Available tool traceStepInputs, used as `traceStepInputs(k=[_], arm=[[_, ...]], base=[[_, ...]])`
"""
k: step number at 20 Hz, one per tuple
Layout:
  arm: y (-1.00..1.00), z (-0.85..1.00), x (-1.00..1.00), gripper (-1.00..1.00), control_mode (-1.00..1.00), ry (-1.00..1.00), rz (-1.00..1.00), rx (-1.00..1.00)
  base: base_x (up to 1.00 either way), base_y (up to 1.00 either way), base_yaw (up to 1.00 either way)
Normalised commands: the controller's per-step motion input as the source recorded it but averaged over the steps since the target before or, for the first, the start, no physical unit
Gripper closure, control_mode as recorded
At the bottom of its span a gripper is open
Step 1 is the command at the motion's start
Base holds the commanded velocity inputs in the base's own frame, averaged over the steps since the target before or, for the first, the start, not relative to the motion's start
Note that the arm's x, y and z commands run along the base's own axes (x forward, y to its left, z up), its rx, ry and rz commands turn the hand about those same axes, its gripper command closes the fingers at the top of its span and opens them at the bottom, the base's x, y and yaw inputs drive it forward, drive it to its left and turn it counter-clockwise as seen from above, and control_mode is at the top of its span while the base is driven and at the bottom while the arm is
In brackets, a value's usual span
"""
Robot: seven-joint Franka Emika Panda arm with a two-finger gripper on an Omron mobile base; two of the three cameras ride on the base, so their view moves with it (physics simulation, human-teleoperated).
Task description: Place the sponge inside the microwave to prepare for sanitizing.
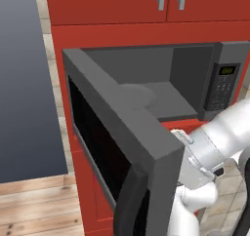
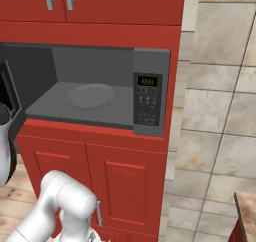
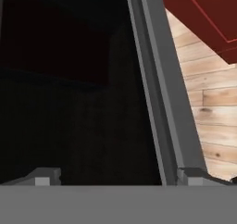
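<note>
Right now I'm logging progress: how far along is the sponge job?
Done: the microwave door stands open, and its turntable is bare. In hand: nothing; the gripper is open, facing the door's dark window. Left: fetch the sponge and set it inside.

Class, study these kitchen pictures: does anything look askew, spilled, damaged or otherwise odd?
Nothing is spilled or broken. The wide grey built-in microwave has its dark-windowed door swung wide open, and its round grey turntable is bare. The open gripper faces the door's inner side.
</note>
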Motion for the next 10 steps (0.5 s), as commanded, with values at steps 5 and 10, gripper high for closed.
traceStepInputs(k=[5, 10], arm=[[1.0, -0.48, -0.29, -1.0, -1.0, -0.25, -0.4, 0.01], [0.72, -0.48, -0.1, -1.0, -1.0, -0.22, -0.33, 0.02]], base=[[0.0, 0.0, 0.0], [0.0, 0.0, 0.0]])
